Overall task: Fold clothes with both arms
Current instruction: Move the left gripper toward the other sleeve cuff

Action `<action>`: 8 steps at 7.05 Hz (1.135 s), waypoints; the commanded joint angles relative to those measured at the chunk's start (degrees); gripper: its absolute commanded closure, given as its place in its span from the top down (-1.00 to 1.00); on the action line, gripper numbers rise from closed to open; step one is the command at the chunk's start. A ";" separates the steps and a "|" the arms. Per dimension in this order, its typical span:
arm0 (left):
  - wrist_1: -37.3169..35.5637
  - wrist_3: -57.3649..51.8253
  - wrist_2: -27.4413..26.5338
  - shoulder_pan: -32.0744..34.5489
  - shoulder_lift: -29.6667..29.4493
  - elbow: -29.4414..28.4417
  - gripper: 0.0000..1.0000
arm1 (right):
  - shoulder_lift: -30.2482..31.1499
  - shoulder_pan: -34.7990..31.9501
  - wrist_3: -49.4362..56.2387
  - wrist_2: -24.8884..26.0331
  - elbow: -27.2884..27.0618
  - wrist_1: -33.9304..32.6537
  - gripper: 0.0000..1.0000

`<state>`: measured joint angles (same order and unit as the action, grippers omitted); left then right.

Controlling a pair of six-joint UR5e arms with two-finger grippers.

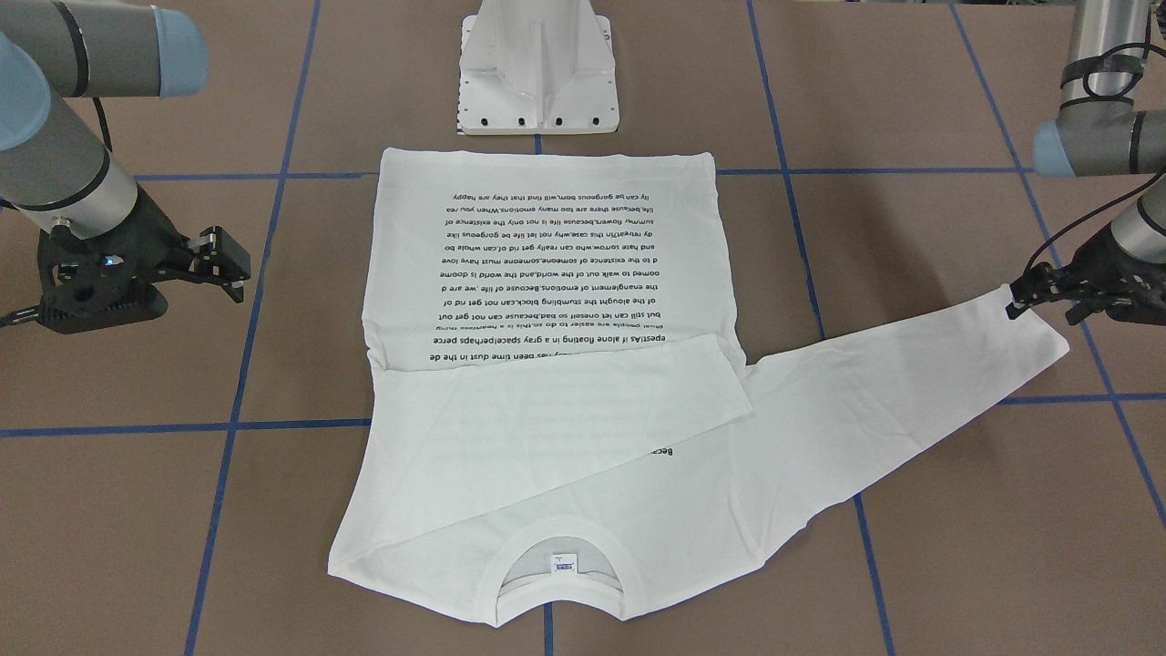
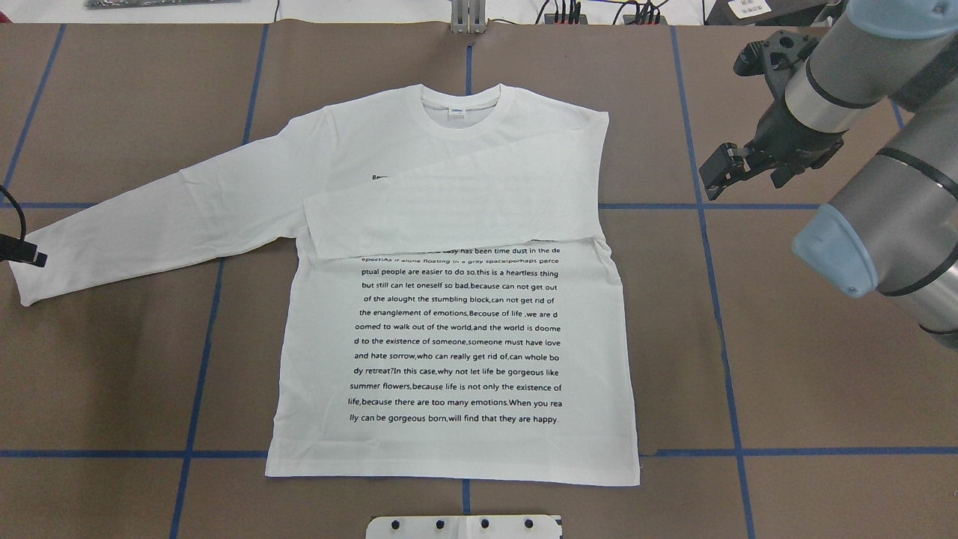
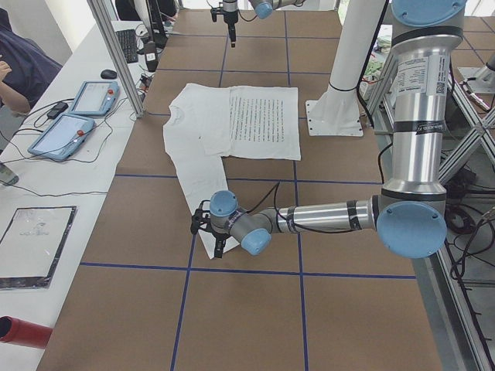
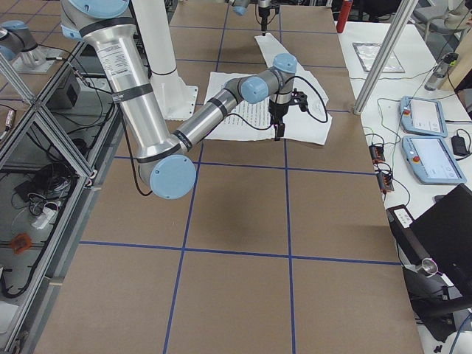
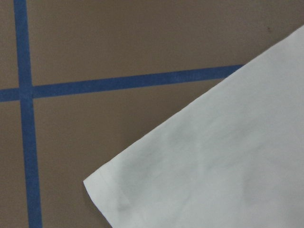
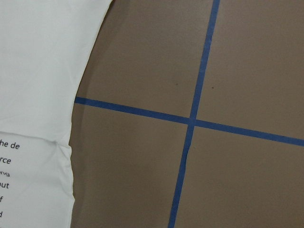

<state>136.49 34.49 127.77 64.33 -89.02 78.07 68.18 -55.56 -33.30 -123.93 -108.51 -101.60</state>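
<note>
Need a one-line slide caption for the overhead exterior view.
White long-sleeved printed T-shirt flat on brown table, one sleeve folded across chest, other reaching toward left gripper.

The folded sleeve (image 2: 449, 202) hides the top lines of the text (image 2: 456, 337) on the shirt (image 2: 449, 442); only "Bec" peeks out at the sleeve's 10 o'clock edge. The label (image 2: 456, 112) is too small to read. The left gripper (image 1: 1025, 301) runs off the front view at 3 o'clock. Its fingers (image 1: 1013, 308) are open and do not pinch the cuff (image 1: 1043, 337). The base (image 1: 537, 82) is cut off at 12 o'clock.
</note>
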 commanded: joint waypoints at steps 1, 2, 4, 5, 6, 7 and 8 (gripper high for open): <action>-1.12 0.23 -3.40 0.01 -0.45 -0.20 0.98 | -0.07 0.01 -0.36 0.00 -0.12 0.00 1.00; -1.22 0.23 -3.93 0.01 -0.45 -0.29 0.98 | -0.07 0.01 -0.54 0.00 -0.12 0.00 1.00; -1.22 0.23 -4.29 -0.08 -0.46 -0.46 0.98 | 0.02 0.01 -0.54 0.09 -0.12 0.00 1.00; -1.22 0.23 -4.29 -0.17 -0.54 -0.55 0.98 | 0.02 0.01 -0.54 0.09 -0.12 0.00 1.00; -1.22 0.23 -4.20 -0.25 -0.46 -0.55 0.98 | 0.02 0.01 -0.54 0.09 -0.12 0.00 1.00; -1.22 0.23 -4.20 -0.34 -0.45 -0.64 0.98 | 0.02 0.01 -0.54 0.18 -0.12 0.00 1.00; -1.14 0.14 -4.20 -0.43 -0.45 -0.90 0.98 | 0.02 0.01 -0.54 0.18 -0.12 0.00 1.00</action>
<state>135.28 34.70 123.57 64.01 -89.48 77.39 68.20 -55.55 -33.84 -123.78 -108.63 -101.60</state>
